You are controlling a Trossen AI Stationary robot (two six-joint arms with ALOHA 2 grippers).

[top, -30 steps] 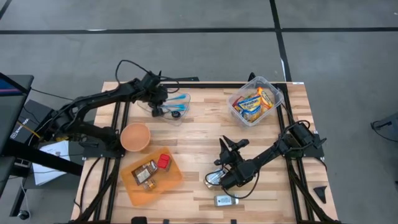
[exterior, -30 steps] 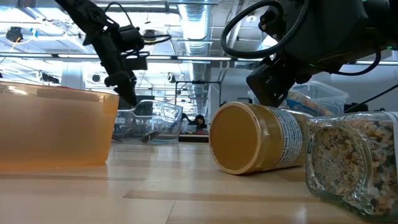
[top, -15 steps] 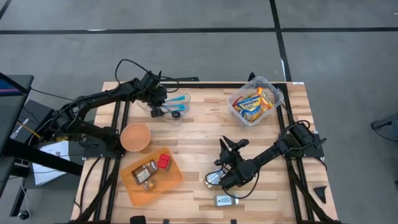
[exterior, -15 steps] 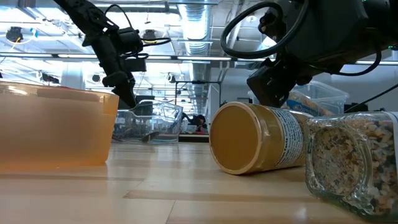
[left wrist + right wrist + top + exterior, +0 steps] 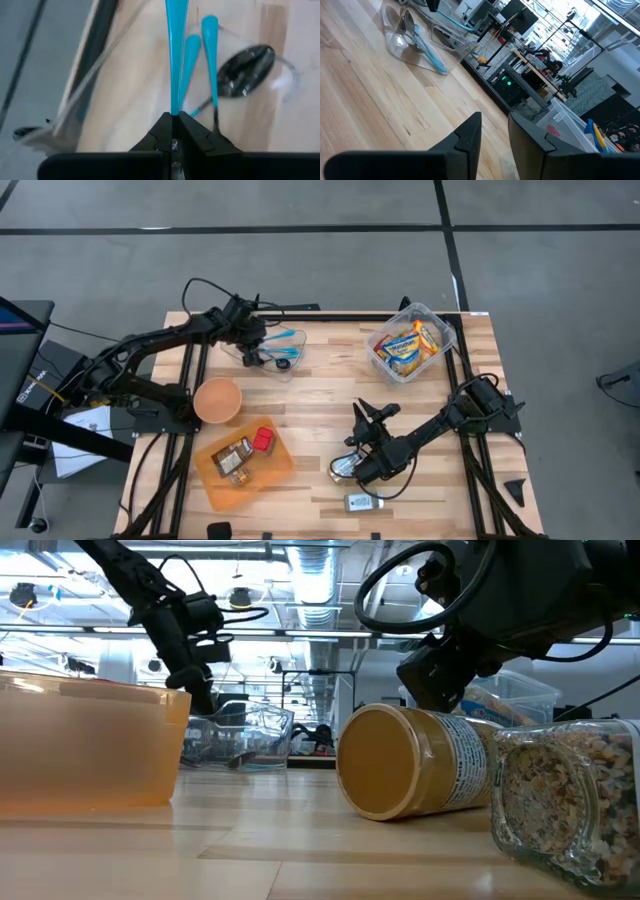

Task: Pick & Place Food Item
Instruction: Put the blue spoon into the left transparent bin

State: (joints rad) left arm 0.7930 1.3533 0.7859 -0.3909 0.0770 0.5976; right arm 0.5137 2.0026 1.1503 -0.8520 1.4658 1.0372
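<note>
Jar (image 5: 345, 467) (image 5: 352, 469), seemingly below right gripper.

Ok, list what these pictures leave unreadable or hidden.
- Jar label: low view, print too small to read.
- Orange tray: high view, its packets too small to identify.
- Spice jar: low view, cut off by the edge.

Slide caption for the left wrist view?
Left gripper shut on a blue utensil handle, above a clear container.
</note>
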